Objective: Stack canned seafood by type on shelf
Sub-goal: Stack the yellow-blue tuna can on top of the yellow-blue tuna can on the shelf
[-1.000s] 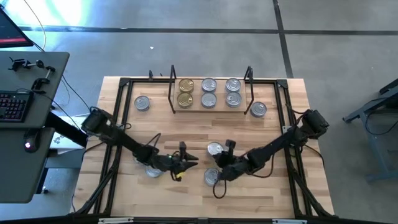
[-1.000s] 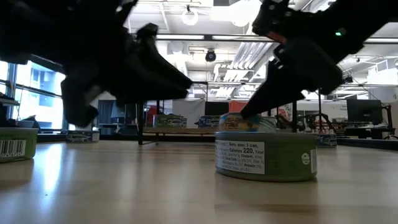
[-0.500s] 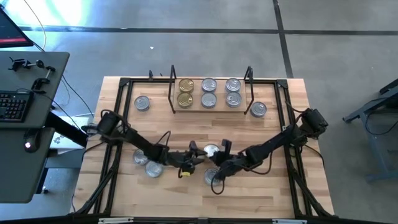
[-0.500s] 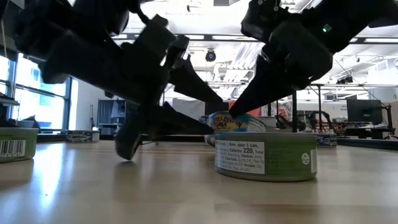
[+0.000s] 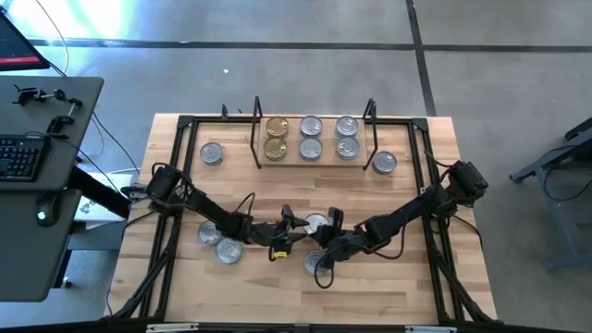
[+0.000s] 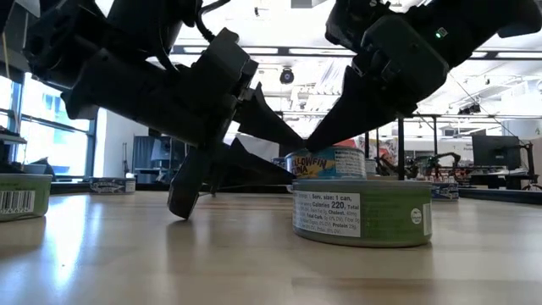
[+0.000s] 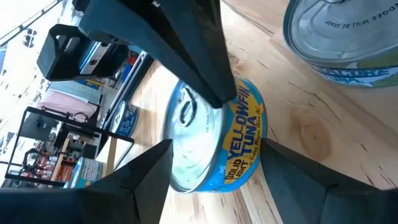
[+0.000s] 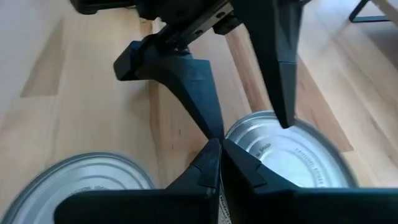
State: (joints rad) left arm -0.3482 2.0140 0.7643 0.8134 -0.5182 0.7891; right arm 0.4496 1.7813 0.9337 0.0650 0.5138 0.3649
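1. Currently left end effector (image 5: 298, 225) is straddling the yellowfin tuna tin (image 7: 214, 140) at desk centre, fingers (image 7: 134, 180) spread wide on either side, not yet pinching it.
2. Right end effector (image 5: 330, 222) is sitting pressed together, tip resting at the same tin's lid, probably pinning it so it isn't sliding during the grasp.
3. Green-label tin (image 6: 362, 212) is lying just beside, closer to the front edge; two more tins (image 5: 216, 242) are waiting by the left arm.
4. Shelf (image 5: 314, 159) at the desk's far side is already holding gold lids (image 5: 276, 136) in one column and silver lids in two others, so sorting by type is partway done.
5. Next is likely closing on the tuna tin.
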